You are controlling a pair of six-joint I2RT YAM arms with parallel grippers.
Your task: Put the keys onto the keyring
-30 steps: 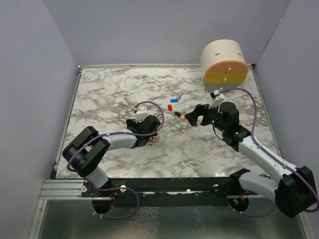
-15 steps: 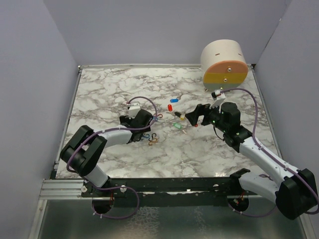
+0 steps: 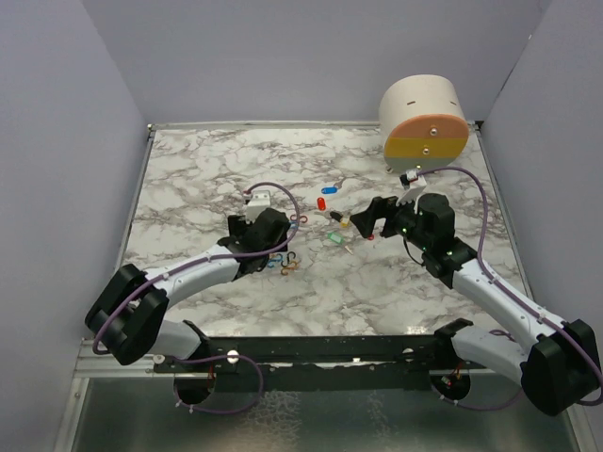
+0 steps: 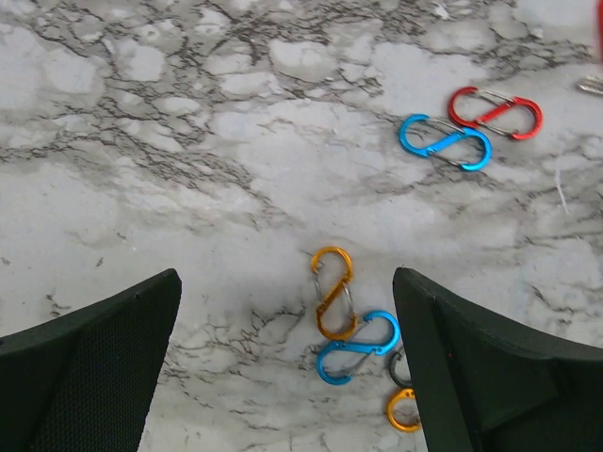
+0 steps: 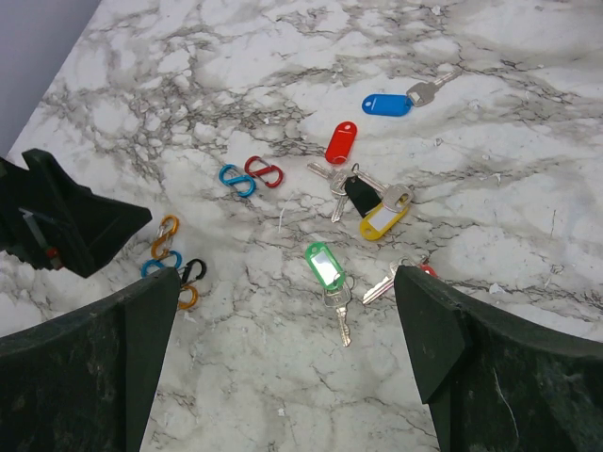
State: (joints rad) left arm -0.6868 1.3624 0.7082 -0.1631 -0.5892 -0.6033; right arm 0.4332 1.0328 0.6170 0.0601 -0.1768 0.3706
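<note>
The keys lie loose on the marble, with blue, red, yellow and green tags. The green one lies between and ahead of the fingers of my open right gripper, which hovers above the marble. The keyring is a bunch of orange, blue and black clips lying flat. It sits close to the right finger of my open left gripper. From above, the keyring lies just right of the left gripper, and the keys just left of the right gripper.
A separate blue clip and red clip lie side by side farther out. A round cream and orange drum stands at the back right corner. Grey walls close in the marble table on three sides.
My left arm has risen and its wrist has drawn slightly back and left, uncovering more of the clip bunch. The right arm has not moved.
</note>
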